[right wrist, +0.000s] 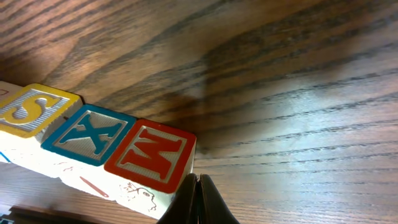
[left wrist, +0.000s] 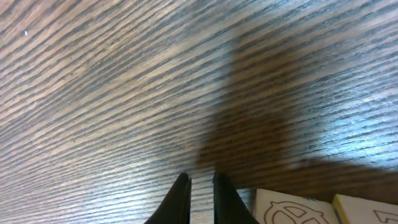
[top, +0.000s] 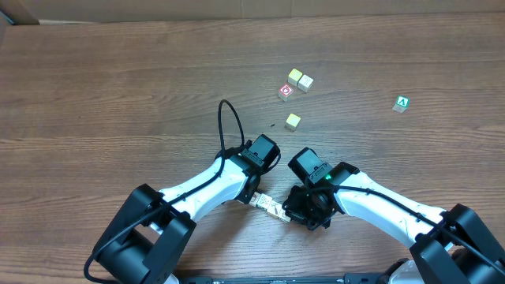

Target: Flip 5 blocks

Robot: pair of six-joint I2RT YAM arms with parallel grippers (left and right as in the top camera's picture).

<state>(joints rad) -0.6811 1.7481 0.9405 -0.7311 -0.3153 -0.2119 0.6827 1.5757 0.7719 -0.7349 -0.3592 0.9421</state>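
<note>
Left gripper [left wrist: 200, 193] and right gripper [right wrist: 198, 199] flank the blocks [right wrist: 90, 134]

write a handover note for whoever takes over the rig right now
Left gripper: shut, empty, tips down by one end of the row of blocks.
Right gripper: shut, empty, at the other end, beside the red-lettered block.
Blocks: lined up side by side between the two grippers.
Done: cannot tell how many are flipped.
Left: check the faces, then flip the rest.

Wooden table [top: 118, 79] — blocks [top: 268, 207] apparently in a row, scattered cubes [top: 293, 121].
</note>
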